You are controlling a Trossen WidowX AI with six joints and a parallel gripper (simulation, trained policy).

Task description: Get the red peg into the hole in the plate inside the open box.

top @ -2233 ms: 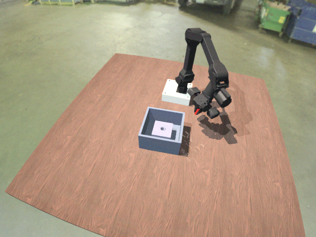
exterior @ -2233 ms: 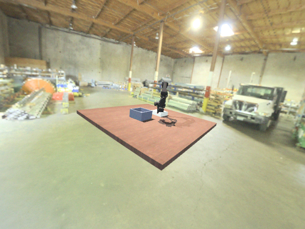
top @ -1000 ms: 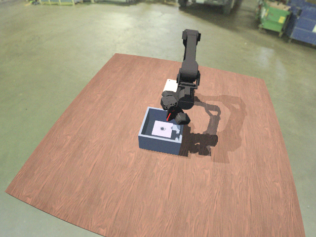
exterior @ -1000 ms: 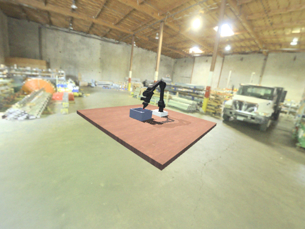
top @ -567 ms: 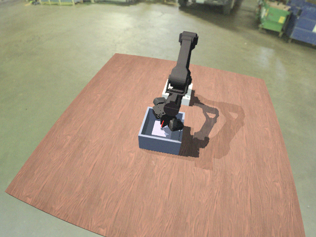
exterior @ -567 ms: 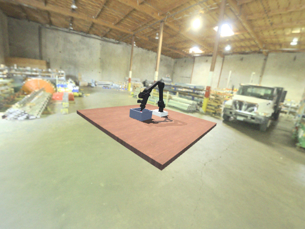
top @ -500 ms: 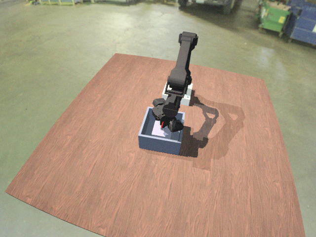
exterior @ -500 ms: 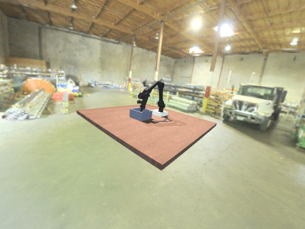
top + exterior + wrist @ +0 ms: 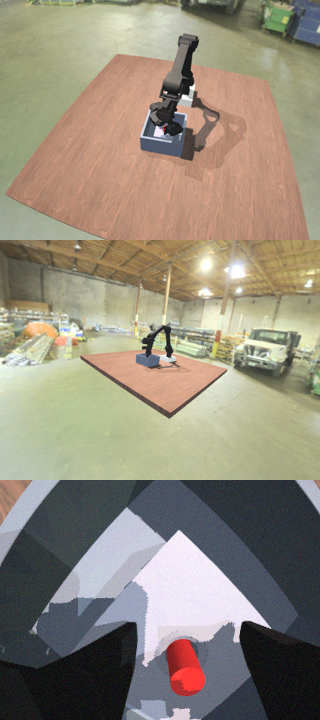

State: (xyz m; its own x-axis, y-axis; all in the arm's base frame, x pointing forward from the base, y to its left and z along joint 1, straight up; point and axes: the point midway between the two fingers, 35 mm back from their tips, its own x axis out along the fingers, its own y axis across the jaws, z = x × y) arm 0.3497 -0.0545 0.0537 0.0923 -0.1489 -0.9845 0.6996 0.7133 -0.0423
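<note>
Pincer [image 9: 168, 129] [image 9: 148, 355] [image 9: 190, 631] parted wide, nothing gripped; red peg [image 9: 185, 667] between fingers without contact, lower end at plate [image 9: 158, 131] [image 9: 195, 592] hole inside box [image 9: 162, 145] [image 9: 147, 360] — depth unclear — best to keep clear of peg sides, check seating, then press straight down if proud.

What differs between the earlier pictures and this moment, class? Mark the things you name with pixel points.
The pincer [image 9: 168, 126] [image 9: 190, 631] carried the red peg [image 9: 185, 667] from beside the box [image 9: 161, 145] [image 9: 147, 360] over and down into it. Its fingers now stand open, apart from the peg, which has its lower end at the plate's hole; how deep is unclear. The box and the white base [image 9: 185, 102] [image 9: 168, 358] stayed put.
</note>
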